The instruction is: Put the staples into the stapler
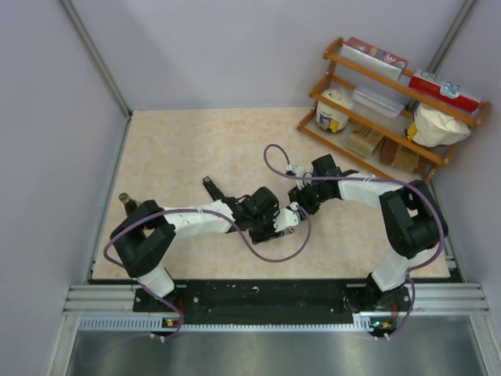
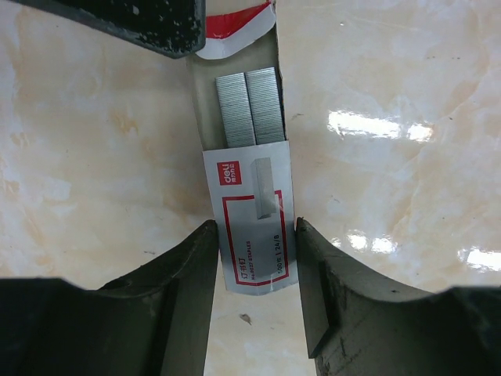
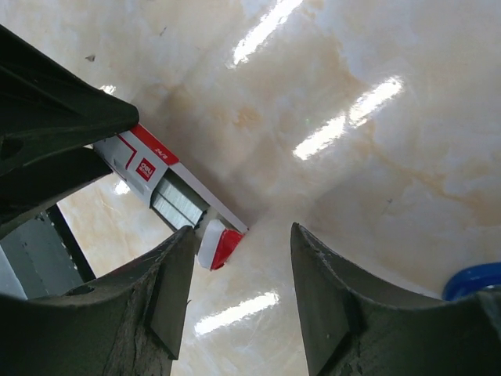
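Between the fingers of the left gripper (image 2: 255,235), closed on its sides, the box (image 2: 252,215) lies flat, tray out, staples (image 2: 249,106) bared. Beyond, the right gripper (image 3: 243,233) hangs open and empty; it should pinch one strip squarely, lifting straight. Farther off lies the stapler (image 1: 211,188).

Robot lab cell, plain grey partition walls (image 1: 235,47), aluminium rail (image 1: 274,301)

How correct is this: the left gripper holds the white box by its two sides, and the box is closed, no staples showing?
Wrong in one point: the white box is open, and the left wrist view shows two grey strips of staples inside. The left gripper does hold it by its sides.
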{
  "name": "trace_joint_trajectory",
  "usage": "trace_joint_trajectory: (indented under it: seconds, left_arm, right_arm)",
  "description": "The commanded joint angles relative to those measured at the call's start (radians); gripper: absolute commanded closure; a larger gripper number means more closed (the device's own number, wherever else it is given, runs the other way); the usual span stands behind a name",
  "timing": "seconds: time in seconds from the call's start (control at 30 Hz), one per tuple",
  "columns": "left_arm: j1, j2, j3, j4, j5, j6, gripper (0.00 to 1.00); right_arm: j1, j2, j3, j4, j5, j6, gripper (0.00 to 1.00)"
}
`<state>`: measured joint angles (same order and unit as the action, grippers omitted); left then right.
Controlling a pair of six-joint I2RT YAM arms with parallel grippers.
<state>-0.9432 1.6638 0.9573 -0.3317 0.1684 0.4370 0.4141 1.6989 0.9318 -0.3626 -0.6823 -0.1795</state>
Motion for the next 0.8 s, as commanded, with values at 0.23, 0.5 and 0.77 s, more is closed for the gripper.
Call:
trace_joint_trajectory:
  seconds: [0.23,0.5,0.77]
  left_arm:
    - [0.0,-0.092,-0.034,0.025,0.065,0.045,0.52]
    - [0.0,-0.044,-0.014,0.005,0.048,0.037,0.51]
    - [0.0,0.001,0.011,-0.035,0.023,0.022,0.5]
  right_arm:
    - [0.058,-0.005,0.045,-0.067,-0.03,-0.114,0.5]
    - [0.104,0.019,0.067,-0.084,0.049,-0.11,0.53]
    - [0.153,0.034,0.071,-0.09,0.151,-0.113,0.63]
